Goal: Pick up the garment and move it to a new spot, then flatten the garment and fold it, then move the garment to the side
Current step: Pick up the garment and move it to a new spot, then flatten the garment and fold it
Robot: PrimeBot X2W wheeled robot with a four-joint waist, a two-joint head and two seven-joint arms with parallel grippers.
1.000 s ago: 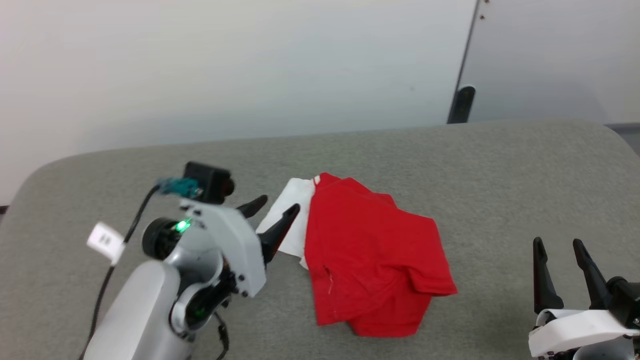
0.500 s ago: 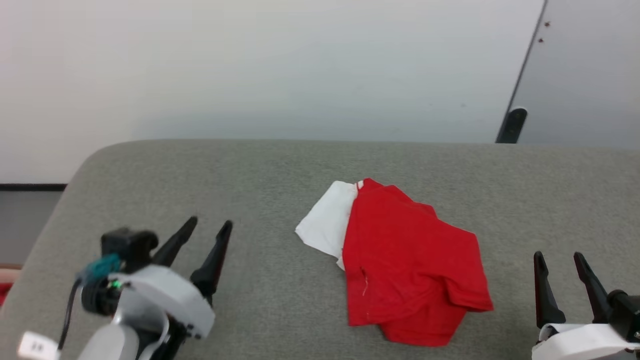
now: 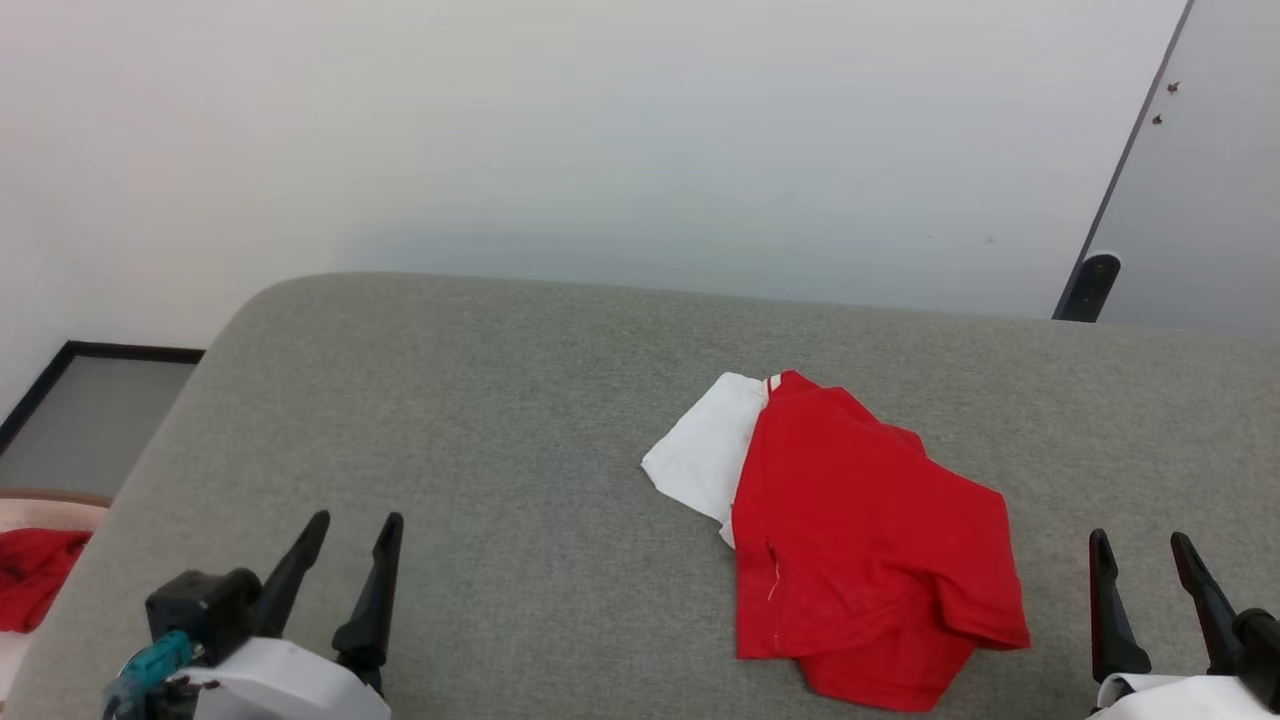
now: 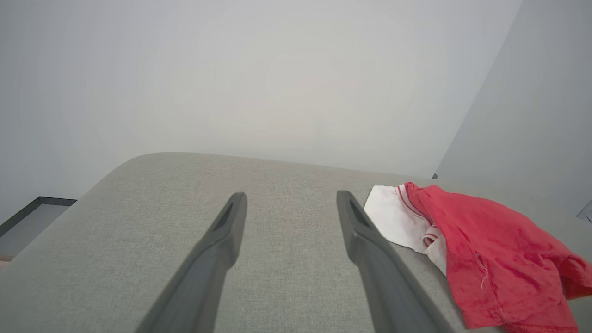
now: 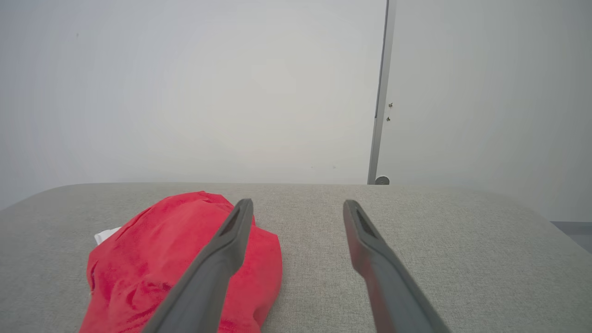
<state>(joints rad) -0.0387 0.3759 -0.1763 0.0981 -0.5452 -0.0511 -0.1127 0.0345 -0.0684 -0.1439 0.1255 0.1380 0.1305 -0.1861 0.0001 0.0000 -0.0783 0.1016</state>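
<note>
head view: the garment (image 3: 870, 540) lies crumpled on the grey surface (image 3: 500, 400), a little toward 4 o'clock from the middle of the picture. it is mostly red, and its white sleeve (image 3: 705, 465) lies flat at its 10 o'clock end. the left tool (image 3: 356, 522) is at 7 o'clock, with its fingers wide apart and nothing between them, well apart from the garment. the right tool (image 3: 1140, 540) is at 4 o'clock, also wide and holding nothing. it is near the 3 o'clock edge of the garment and does not touch it. at the 9 o'clock border, off the surface, a smaller red cloth (image 3: 35, 575) lies in something pale.

left wrist view: the two dark fingers of the left tool (image 4: 291, 199) rise from 6 o'clock, wide, over bare surface (image 4: 286, 259). the garment (image 4: 499, 263) is at 4 o'clock. its white sleeve (image 4: 393, 219), with thin red stripes, is the part nearest to the finger on that side.

right wrist view: the right tool (image 5: 298, 204) is wide, with only surface (image 5: 300, 277) between its fingers. the garment (image 5: 152, 259) is at 8 o'clock, and one finger crosses in front of its edge in the picture. a small white corner shows at its 9 o'clock side. a pale wall (image 5: 185, 92) stands behind.
</note>
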